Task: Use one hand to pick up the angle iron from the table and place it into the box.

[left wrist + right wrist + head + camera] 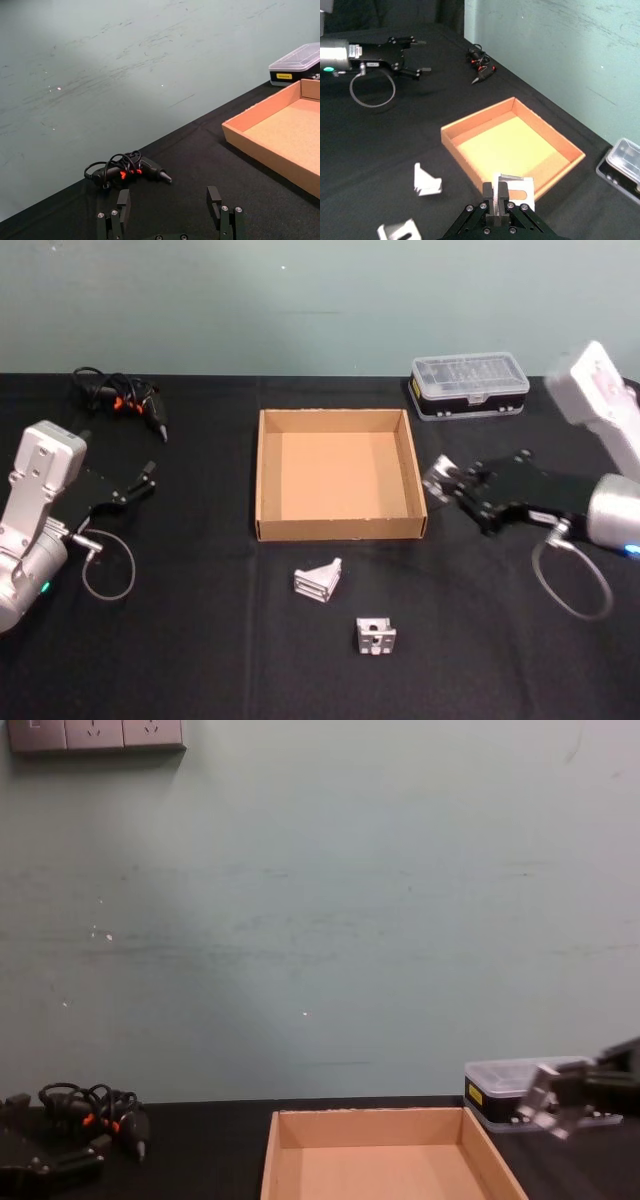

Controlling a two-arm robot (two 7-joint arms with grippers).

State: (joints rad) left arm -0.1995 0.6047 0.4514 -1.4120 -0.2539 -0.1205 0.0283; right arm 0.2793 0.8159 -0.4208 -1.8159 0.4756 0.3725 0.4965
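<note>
My right gripper (pixel 452 486) is shut on a silver angle iron (pixel 438 480) and holds it above the black table (pixel 200 650), just outside the right wall of the tan cardboard box (pixel 338 530). In the right wrist view the held angle iron (pixel 519 189) sticks out past the shut fingers (pixel 496 196), over the box's near corner (pixel 555 177). The chest view shows the piece (pixel 548 1100) in the air to the right of the box (pixel 370 1122). Two more angle irons (pixel 319 580) (pixel 375 635) lie on the table in front of the box. My left gripper (pixel 145 480) rests open at the far left.
A clear-lidded plastic case (pixel 470 383) stands behind the box on the right. A black glue gun with red marks (pixel 120 398) and a coiled cable lies at the back left. The box interior holds nothing.
</note>
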